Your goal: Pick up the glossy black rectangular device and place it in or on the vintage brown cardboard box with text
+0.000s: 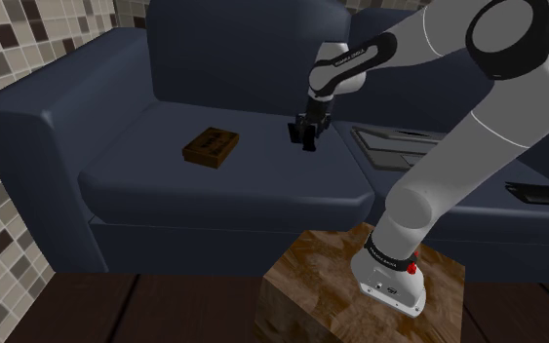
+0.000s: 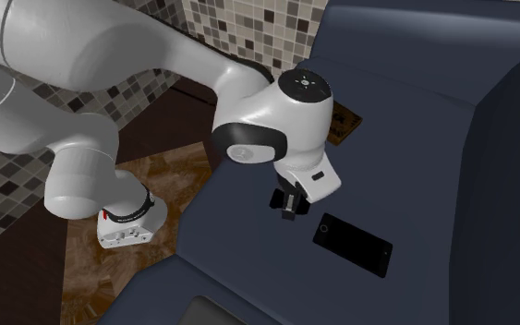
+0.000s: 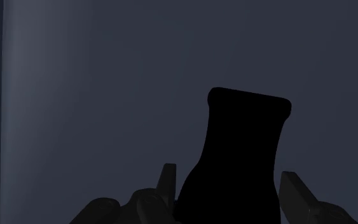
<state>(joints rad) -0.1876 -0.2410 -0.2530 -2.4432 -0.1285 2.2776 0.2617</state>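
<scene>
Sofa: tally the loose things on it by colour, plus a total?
Brown: 1, flat brown rectangular box
Black: 2, glossy black rectangular device, flat black slab
Grey: 1, flat grey tray-like thing
Total: 4

Your shoulder cam sits beside and a bit behind the stand, fairly near, looking down across it at the dark blue sofa pretty much front-on, with the tiled wall on that view's left. Your second exterior cam hangs higher and way closer to the arm, tilted steeply down and rolled, looking along the sofa toward that same tiled wall. Both share the stand, the arm, the sofa's seat and the small brown box. The wrist cam is right down near the seat, staring at it past the gripper.
</scene>
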